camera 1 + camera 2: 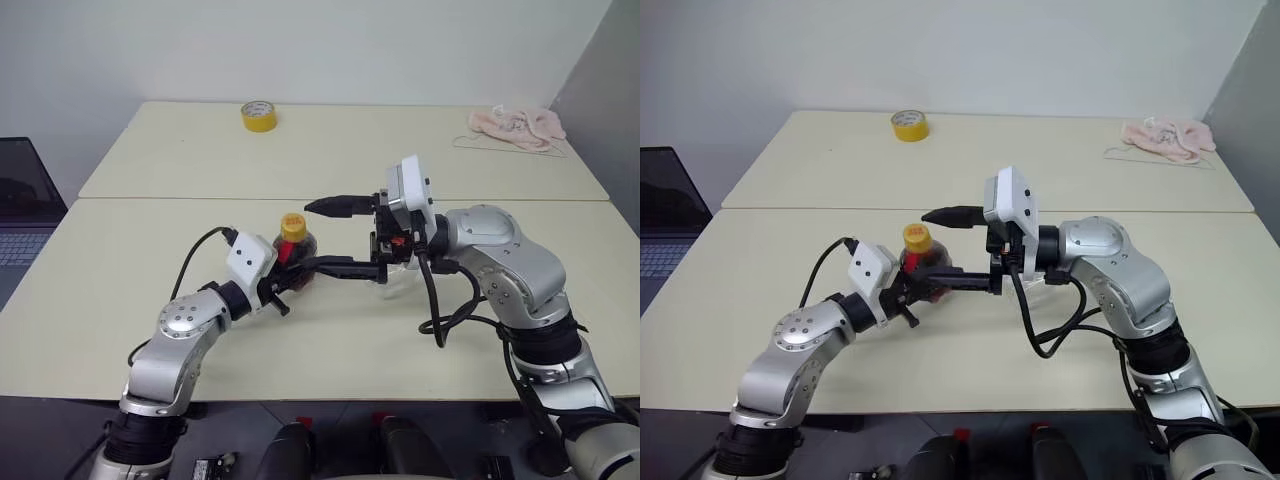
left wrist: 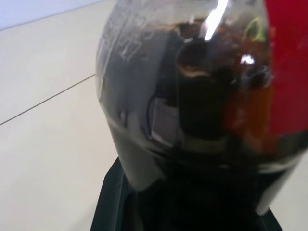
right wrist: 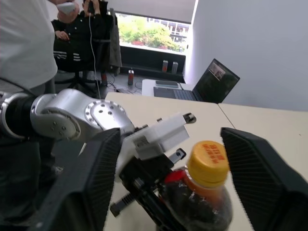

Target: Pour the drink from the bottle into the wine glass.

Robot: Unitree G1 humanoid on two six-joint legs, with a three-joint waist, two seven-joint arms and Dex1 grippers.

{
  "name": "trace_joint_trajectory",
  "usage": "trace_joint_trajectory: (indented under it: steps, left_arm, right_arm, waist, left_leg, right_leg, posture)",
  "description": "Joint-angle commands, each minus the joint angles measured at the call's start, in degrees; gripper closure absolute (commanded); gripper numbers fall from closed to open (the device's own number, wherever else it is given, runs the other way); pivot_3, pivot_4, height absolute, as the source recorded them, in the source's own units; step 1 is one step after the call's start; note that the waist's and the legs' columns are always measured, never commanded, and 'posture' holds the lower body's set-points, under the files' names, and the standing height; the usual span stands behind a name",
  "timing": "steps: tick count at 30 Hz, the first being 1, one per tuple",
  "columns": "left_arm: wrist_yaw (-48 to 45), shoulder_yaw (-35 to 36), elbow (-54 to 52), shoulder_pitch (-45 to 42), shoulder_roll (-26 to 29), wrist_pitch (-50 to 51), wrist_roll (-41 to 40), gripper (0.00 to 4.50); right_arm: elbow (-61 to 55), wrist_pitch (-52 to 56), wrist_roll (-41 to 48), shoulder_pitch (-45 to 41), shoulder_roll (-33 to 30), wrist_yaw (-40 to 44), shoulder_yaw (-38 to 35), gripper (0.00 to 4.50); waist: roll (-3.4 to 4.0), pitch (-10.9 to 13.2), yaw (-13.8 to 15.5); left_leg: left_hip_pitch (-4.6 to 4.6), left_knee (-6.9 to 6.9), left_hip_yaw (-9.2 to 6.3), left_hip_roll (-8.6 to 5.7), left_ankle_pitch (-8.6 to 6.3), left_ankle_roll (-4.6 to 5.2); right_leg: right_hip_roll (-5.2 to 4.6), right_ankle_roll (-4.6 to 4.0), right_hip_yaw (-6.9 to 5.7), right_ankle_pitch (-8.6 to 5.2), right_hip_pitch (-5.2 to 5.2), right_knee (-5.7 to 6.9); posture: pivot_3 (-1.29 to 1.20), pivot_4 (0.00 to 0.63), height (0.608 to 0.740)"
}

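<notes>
Above surface (image 1: pixel 120 290) centre, the bottle (image 1: pixel 296 247) is held upright, cap (image 1: pixel 293 226) still on, clamped low on its body by the left tool (image 1: pixel 290 277) to steady it. Right tool (image 3: pixel 166 178), fingers spread wide, straddles the cap, likely to unscrew. Glass (image 1: pixel 398 276) at bottle's 3 o'clock, mostly hidden.

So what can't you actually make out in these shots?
- The wine glass: head views, mostly hidden behind the right hand and forearm; whether it holds any drink is unclear.
- The bottle: left wrist view, cut off by the frame edges, its cap out of frame.
- The left hand: head views, its fingers merge with the dark drink in the bottle, too small to separate.
</notes>
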Motion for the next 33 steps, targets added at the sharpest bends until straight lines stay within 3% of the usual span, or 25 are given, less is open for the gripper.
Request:
trace_joint_trajectory:
  steps: [1,7,11,21,33]
  left_arm:
    - [8.8,2.2,-1.3,-0.6,-2.9,-5.2,5.5,3.62]
    - [18.3,0.0,1.6,-0.6,-3.4,-11.5,17.9,3.63]
    - [21.1,-0.6,2.6,-0.5,-4.4,-12.0,21.2,3.63]
    - [22.7,-1.1,5.5,-3.0,-5.7,-12.9,24.2,3.63]
    - [22.2,-2.5,2.3,-3.0,-7.5,-11.0,24.3,3.63]
  right_arm:
    - [-3.3,3.1,0.7,1.1,2.6,-8.7,-3.4,0.00]
    - [-5.2,10.0,0.2,2.8,11.3,-23.9,-3.5,0.00]
    - [-6.7,12.0,-0.4,3.6,14.6,-28.5,-1.8,0.00]
    - [0.6,7.5,-8.4,1.1,18.2,-33.0,2.4,0.00]
    - [5.1,5.9,-11.4,0.6,21.3,-32.7,2.7,0.00]
  waist:
    - [-0.03,0.0,0.1]
    - [-0.02,0.0,0.0]
    - [-0.01,0.0,0.1]
    - [-0.01,0.0,0.0]
    - [-0.01,0.0,-0.1]
  left_leg:
    - [-0.01,0.01,-0.01,0.00,0.00,-0.01]
    - [0.01,-0.06,0.01,0.00,0.01,-0.02]
    - [-0.02,-0.04,0.04,-0.04,0.02,-0.04]
    - [0.00,-0.04,0.01,-0.05,0.02,-0.04]
    - [0.00,-0.04,0.02,-0.05,0.03,-0.05]
  right_leg:
    - [0.00,0.00,-0.01,0.00,0.00,-0.01]
    - [0.01,-0.01,0.02,0.00,-0.06,0.05]
    - [-0.02,0.00,0.05,0.01,-0.06,0.02]
    - [-0.01,0.00,0.00,0.01,-0.06,0.04]
    - [-0.01,0.00,0.01,0.01,-0.07,0.04]
  posture:
    - [0.00,0.150,0.740]
    - [0.00,0.150,0.740]
    - [0.00,0.150,0.740]
    - [0.00,0.150,0.740]
    - [0.00,0.150,0.740]
